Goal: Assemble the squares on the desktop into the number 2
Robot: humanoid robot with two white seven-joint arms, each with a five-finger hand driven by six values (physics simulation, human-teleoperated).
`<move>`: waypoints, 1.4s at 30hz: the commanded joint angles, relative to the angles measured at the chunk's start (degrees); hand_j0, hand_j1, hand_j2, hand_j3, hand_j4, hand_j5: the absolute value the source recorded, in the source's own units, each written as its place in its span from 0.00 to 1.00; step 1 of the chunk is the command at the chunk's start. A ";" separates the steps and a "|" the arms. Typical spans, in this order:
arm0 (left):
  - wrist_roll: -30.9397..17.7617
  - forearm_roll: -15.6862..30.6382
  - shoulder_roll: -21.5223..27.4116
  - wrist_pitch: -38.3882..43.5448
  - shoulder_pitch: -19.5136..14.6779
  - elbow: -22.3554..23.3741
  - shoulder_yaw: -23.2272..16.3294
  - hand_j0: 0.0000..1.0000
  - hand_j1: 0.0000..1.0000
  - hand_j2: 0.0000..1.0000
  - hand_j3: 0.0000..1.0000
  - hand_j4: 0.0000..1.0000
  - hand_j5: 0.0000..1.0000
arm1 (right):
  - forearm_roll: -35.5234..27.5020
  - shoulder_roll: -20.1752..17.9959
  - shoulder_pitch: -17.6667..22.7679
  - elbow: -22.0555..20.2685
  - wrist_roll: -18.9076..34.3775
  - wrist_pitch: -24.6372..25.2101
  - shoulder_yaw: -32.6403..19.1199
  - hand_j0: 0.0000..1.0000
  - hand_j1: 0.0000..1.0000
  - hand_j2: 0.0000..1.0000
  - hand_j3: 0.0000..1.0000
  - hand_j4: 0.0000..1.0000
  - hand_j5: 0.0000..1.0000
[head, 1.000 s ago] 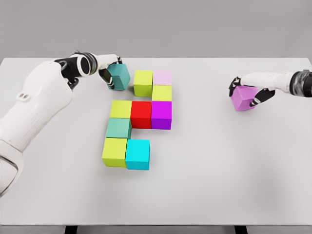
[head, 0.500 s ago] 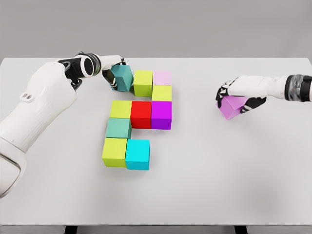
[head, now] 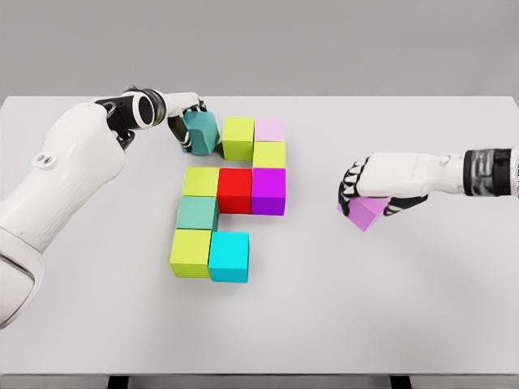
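Coloured cubes sit grouped mid-table: a lime cube (head: 238,138), pale pink (head: 270,129), yellow-green (head: 269,154), then a row of yellow-green (head: 201,181), red (head: 235,190) and magenta (head: 268,190), a sea-green cube (head: 197,213), and lime (head: 190,252) beside cyan (head: 229,256). My left hand (head: 188,123) is shut on a teal cube (head: 201,132), just short of the lime cube's left side. My right hand (head: 366,194) is shut on a violet cube (head: 364,212), tilted and lifted, right of the magenta cube.
The white table (head: 389,308) stretches wide to the right and front of the cubes. Its front edge runs along the bottom of the view.
My right hand has carried the violet cube leftward and toward me, tilting it. My left hand has kept hold of the teal cube just left of the lime cube.
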 commanded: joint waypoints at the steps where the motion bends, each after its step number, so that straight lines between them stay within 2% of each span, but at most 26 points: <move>1: 0.02 -0.20 0.02 -0.13 0.00 0.76 0.03 0.71 0.71 0.71 0.71 0.71 0.71 | -0.30 -0.15 0.00 -3.52 -0.05 0.18 0.14 0.53 0.53 0.53 0.53 0.53 0.53; 7: 0.02 -0.29 -0.86 -0.04 -0.44 2.52 0.03 0.71 0.71 0.71 0.71 0.71 0.71 | -0.30 -0.15 0.70 -7.83 -0.05 0.18 1.29 0.53 0.53 0.53 0.53 0.53 0.53; 16: 0.02 -0.11 -1.13 -0.13 -0.53 2.52 0.12 0.75 0.75 0.75 0.75 0.75 0.75 | -0.30 1.70 0.26 -8.71 -0.05 0.18 2.60 0.53 0.53 0.53 0.53 0.53 0.53; 19: 0.02 0.07 -1.13 -0.13 -0.53 2.52 0.21 0.86 0.86 0.86 0.86 0.86 0.86 | -0.30 3.54 -0.35 -8.71 -0.05 0.18 4.36 0.53 0.53 0.53 0.53 0.53 0.53; 22: 0.02 0.15 -1.13 -0.13 -0.53 3.40 0.47 0.89 0.89 0.89 0.89 0.89 0.89 | -0.30 5.74 -1.32 -8.71 -0.05 0.18 5.94 0.53 0.53 0.53 0.53 0.53 0.53; 25: 0.02 0.15 -1.04 -0.13 -0.53 3.48 0.73 0.98 0.98 0.98 0.98 0.98 0.98 | -0.30 6.97 -2.81 -8.71 -0.05 0.18 8.49 0.53 0.53 0.53 0.53 0.53 0.53; 36: 0.21 0.33 -0.95 -0.22 -0.62 3.13 1.09 1.00 1.00 1.00 1.00 1.00 1.00 | -0.22 9.08 -5.36 -8.71 -0.05 0.18 13.06 0.53 0.53 0.53 0.53 0.53 0.53; 42: 0.21 1.56 -0.34 -2.59 -1.14 2.43 1.26 1.00 1.00 1.00 1.00 1.00 1.00 | -0.13 9.35 -6.24 -8.62 -0.05 0.18 13.24 0.53 0.53 0.53 0.53 0.53 0.53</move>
